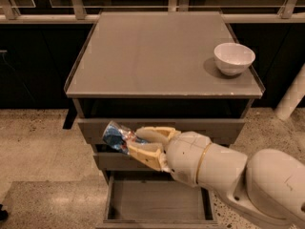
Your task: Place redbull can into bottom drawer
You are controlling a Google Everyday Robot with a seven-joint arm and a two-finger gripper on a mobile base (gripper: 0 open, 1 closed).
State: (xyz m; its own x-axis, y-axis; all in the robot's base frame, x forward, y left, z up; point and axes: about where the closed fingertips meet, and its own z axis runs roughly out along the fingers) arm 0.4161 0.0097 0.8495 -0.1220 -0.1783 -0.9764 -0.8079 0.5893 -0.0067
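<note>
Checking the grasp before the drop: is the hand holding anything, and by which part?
The hand, in front of the upper drawers above the open bottom drawer, grips the redbull can by the end nearer the arm.

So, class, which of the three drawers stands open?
The bottom drawer, pulled out with its floor showing; the top drawer and middle drawer are shut. The gripper, in front of those, holds the redbull can.

- White bowl (pixel 233 57) on the cabinet top (pixel 143 51), at 2 o'clock from centre.
- Gripper (pixel 133 141) before the upper drawers (pixel 224 130), redbull can (pixel 116 136) clasped at its 9 o'clock.
- Bottom drawer (pixel 157 199) stands open at the gripper's 6 o'clock.
</note>
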